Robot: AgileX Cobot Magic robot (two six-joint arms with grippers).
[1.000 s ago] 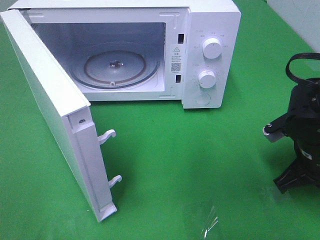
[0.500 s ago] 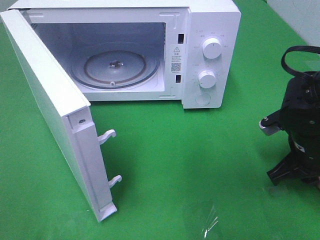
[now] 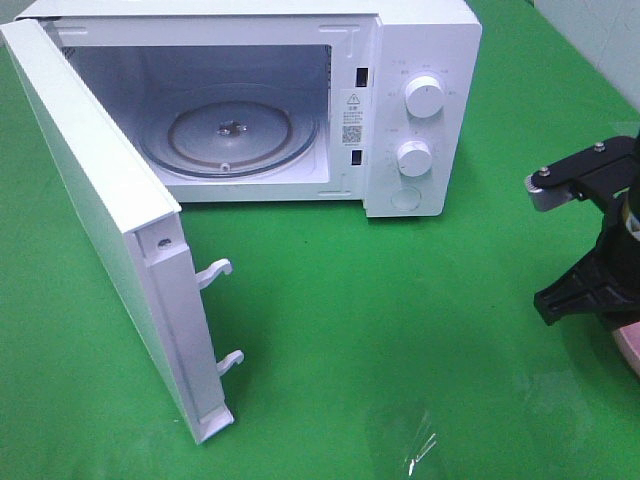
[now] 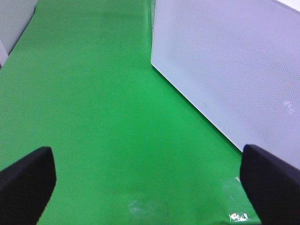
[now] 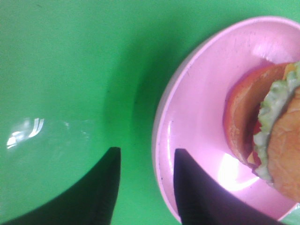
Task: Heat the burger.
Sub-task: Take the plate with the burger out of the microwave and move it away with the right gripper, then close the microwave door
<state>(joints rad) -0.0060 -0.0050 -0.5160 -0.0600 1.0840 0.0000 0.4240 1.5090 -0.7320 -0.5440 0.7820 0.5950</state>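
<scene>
A green cloth-covered table (image 3: 400, 330) fills the scene. On its far side stands a boxy white microwave oven (image 3: 400, 60), its white door (image 3: 110, 240) swung wide toward the near left and its round glass turntable (image 3: 232, 130) bare.

At the right edge of the high view, the right arm's black two-finger gripper (image 5: 145, 180) hangs low over a round pink plastic plate (image 5: 197, 108), of which only a sliver shows there. The wrist view shows the gripper's fingers part-way apart and gripping nothing. One fingertip lies over the plate's rim and the other over bare cloth, so the rim sits in the gap between them.

The burger (image 5: 272, 136), with a golden-brown bun, frilly green lettuce and an orange-brown base, rests on the plate beyond the fingertips and looks tilted.

The left arm's black gripper (image 4: 150, 183) shows only its two tips, spread wide and empty over the cloth beside the door's outer face.

The step in hand appears to be taking the plate by its rim. To do it well, the fingers should straddle the rim squarely and close firmly. The plate should then stay level so the leaning burger does not slide.
</scene>
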